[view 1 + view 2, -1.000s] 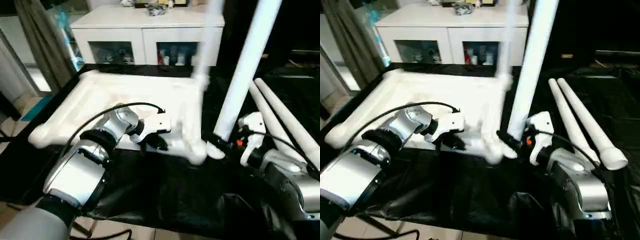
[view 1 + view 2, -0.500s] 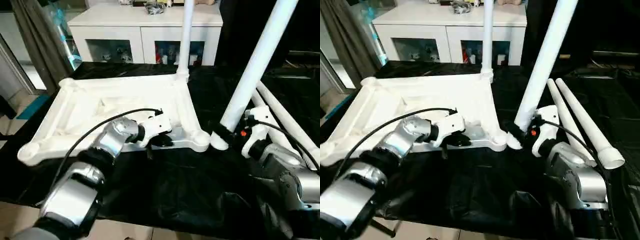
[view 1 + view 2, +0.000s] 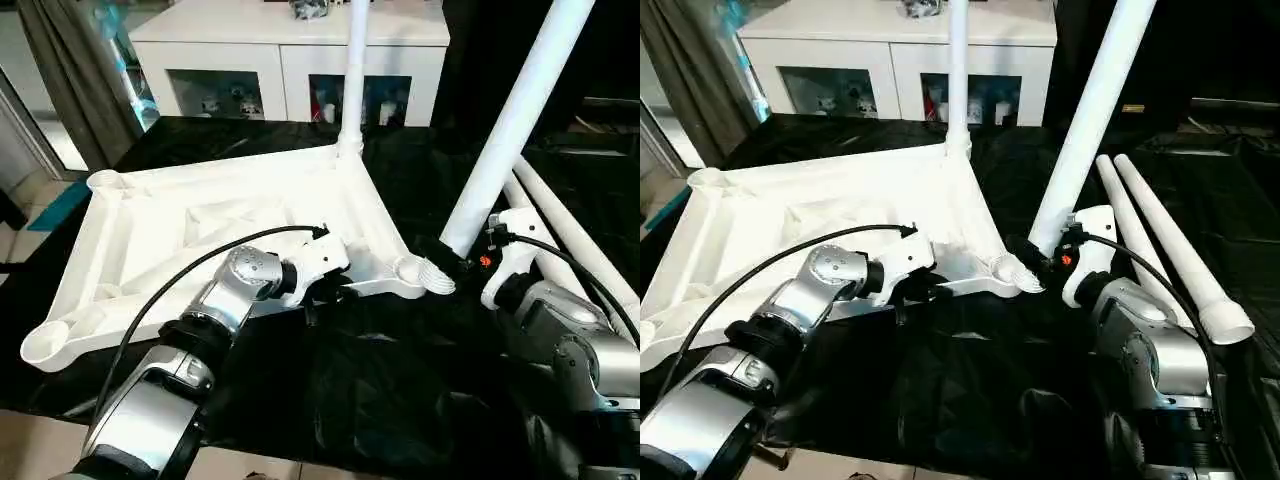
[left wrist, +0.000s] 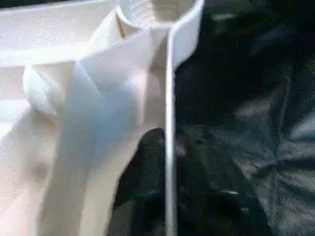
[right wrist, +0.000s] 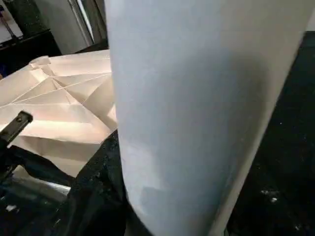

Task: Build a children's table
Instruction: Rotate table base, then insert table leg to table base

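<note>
The white table top (image 3: 190, 230) lies upside down on the black cloth, ribbed underside up. One white leg (image 3: 353, 70) stands upright in its far corner socket. My left gripper (image 3: 322, 292) is shut on the top's near rim, and in the left wrist view a black finger (image 4: 142, 167) presses against that thin rim (image 4: 170, 123). My right gripper (image 3: 452, 262) is shut on a second leg (image 3: 510, 120) near its lower end. This leg leans up to the right, and its ribbed tip (image 3: 436, 279) sits right beside the near right corner socket (image 3: 408, 268).
Two more white legs (image 3: 575, 240) lie side by side on the cloth behind my right arm. A white cabinet with glass doors (image 3: 290, 45) stands beyond the table. A curtain (image 3: 70, 80) hangs at the far left. The cloth's front edge (image 3: 300, 460) is close below.
The table top has swung round with my left gripper on its rim, and its near right corner now lies closer to the held leg's tip. The camera has tilted down a little.
</note>
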{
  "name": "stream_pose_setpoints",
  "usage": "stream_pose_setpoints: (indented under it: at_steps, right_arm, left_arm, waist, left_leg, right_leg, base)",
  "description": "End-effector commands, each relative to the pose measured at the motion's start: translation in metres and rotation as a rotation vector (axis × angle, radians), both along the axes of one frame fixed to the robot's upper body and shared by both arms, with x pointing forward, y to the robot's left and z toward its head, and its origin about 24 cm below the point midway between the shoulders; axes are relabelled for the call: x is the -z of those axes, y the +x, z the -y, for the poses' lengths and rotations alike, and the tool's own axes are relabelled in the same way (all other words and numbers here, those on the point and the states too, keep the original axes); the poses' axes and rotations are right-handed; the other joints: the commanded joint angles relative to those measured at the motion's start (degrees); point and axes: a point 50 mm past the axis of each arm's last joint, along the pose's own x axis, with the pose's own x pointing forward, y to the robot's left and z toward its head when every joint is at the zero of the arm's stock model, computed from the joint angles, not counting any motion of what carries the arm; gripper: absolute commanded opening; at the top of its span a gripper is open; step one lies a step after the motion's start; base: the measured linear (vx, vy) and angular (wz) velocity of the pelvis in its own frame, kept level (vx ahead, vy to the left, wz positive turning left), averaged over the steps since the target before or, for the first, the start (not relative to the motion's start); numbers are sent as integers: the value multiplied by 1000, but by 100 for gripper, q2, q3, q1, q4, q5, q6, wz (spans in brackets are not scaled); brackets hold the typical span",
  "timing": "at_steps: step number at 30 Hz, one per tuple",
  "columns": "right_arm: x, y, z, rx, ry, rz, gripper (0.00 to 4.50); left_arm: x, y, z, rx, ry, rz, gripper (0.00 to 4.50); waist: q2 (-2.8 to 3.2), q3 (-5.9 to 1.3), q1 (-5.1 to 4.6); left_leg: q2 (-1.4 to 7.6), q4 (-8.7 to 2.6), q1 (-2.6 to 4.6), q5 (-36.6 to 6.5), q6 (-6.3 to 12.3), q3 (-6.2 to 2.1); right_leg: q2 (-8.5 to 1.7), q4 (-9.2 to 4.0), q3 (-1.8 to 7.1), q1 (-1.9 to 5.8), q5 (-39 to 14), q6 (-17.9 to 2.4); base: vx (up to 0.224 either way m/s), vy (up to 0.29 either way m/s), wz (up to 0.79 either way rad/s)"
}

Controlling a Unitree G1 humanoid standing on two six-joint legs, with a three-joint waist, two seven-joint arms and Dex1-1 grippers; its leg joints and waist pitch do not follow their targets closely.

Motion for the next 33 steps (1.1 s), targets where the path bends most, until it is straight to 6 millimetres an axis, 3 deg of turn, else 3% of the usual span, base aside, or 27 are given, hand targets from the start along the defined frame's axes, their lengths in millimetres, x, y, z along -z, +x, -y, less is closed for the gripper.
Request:
stream_pose_setpoints:
  at_steps: [1,10,17,28,30,33]
  right_arm:
    - [-5,-1,1,-5,-5,33,195]
    - [-6,-2,2,-5,-12,35,195]
    - [-6,-2,0,-16,-14,38,195]
    - [-7,-1,-1,-35,-25,39,195]
    - [-7,-1,-1,-38,-25,39,195]
    - [-7,0,-2,-44,-25,39,195]
  left_arm:
    - [-7,5,1,9,25,24,103]
    - [-13,7,12,10,-40,12,103]
    - [-11,8,17,0,-53,17,103]
    - [-8,10,12,-19,-43,-6,103]
    - [-8,10,11,-22,-48,-11,73]
    - [-10,11,9,-30,-67,-17,63]
  waist:
    - [-91,-363,12]
    - [-98,-347,14]
    - [-122,-357,16]
    - [-161,-352,20]
    - [-152,-354,23]
    - [-190,-352,22]
  left_leg:
    - [286,-392,115,-1277,485,-157]
    - [283,-396,121,-1410,426,-157]
    - [279,-377,110,-1260,518,-155]
    - [283,-375,111,-1216,551,-150]
    - [285,-369,114,-1171,575,-149]
    - [278,-365,104,-1155,597,-143]
  right_leg:
    - [-320,-426,208,263,-958,-1310]
    - [-331,-450,209,271,-1239,-1293]
    - [-333,-436,206,286,-1107,-1306]
    - [-334,-442,209,280,-1211,-1281]
    - [-337,-434,210,277,-1134,-1313]
    - [-340,-436,207,285,-1163,-1312]
  base:
    - [0,0,0]
    - [0,0,0]
    - [0,0,0]
    - [0,0,0]
    - [0,0,0]
    - [0,0,0]
